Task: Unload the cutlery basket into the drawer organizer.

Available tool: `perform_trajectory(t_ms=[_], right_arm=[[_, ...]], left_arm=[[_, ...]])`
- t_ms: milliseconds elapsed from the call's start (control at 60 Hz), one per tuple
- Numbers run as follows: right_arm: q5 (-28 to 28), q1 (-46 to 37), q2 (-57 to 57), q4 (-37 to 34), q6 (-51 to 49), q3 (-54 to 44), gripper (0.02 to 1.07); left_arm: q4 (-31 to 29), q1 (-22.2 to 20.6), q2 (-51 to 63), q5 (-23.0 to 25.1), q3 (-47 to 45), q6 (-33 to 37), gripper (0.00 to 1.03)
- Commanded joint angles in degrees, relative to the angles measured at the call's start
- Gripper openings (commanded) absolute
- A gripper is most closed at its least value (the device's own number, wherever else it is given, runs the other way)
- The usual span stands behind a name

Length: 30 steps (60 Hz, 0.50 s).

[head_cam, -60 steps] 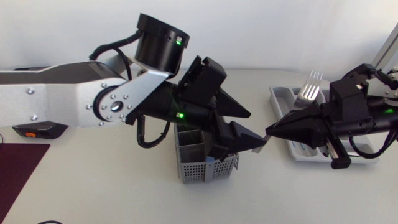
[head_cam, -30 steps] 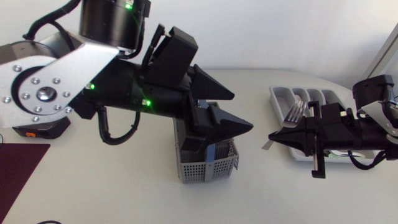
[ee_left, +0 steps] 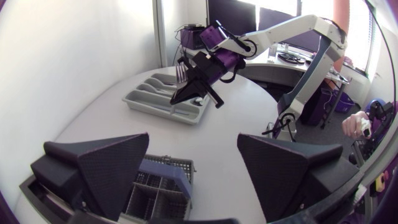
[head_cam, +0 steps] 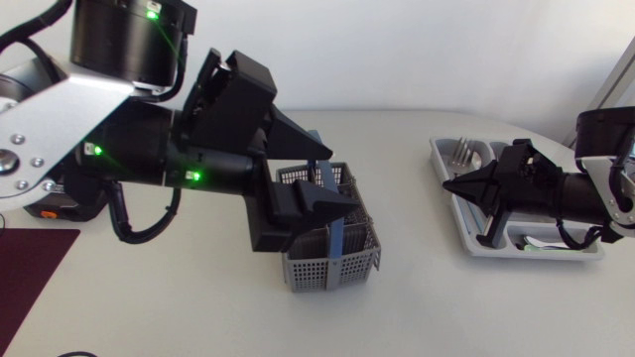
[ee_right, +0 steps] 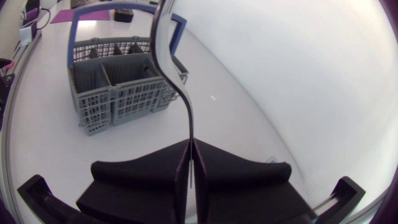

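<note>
Your head camera looks down from above; your left wrist camera faces right toward the drawer organizer point(ee_left: 163, 104), the right one left toward the cutlery basket point(ee_right: 118, 87), shared by all.

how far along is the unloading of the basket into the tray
Done: one fork is out of the basket. Some cutlery already lies in the tray.
In hand: the right gripper is shut on that fork, held over the tray, not yet set down.
Left: placing the fork. The left gripper hangs open over the basket, whose visible compartments look empty, though some are hidden.
</note>
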Motion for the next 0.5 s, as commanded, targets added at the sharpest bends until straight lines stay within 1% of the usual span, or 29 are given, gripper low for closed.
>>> perform_trajectory(t_ms=[0,167,300,383,417,450,483], right_arm=[[3.4,-0.3,1.9,2.2,3.4,2.6,0.07],[15.6,2.1,4.4,3.2,7.4,6.0,0.07],[22.2,2.6,7.7,2.9,12.1,10.1,0.07],[27.2,3.1,10.6,1.2,14.6,13.5,0.07],[28.2,3.3,11.3,0.9,15.2,14.1,0.07],[31.0,3.4,12.7,0.9,16.7,15.4,0.07],[32.5,3.5,13.5,0.8,17.4,16.0,0.07]], left_arm=[[-1.3,1.3,-2.1,-0.2,-1.6,1.1,1.00],[-3.7,3.8,-4.3,-0.3,-2.1,2.0,1.00],[-5.5,5.2,-5.6,-0.3,-2.7,2.8,1.00],[-6.4,6.0,-6.3,-0.4,-3.0,3.2,1.00],[-6.5,6.3,-6.3,-0.4,-3.1,3.3,1.00],[-6.6,6.6,-6.6,-0.4,-3.3,3.3,1.00],[-6.6,7.0,-7.0,-0.4,-3.5,3.4,1.00]])
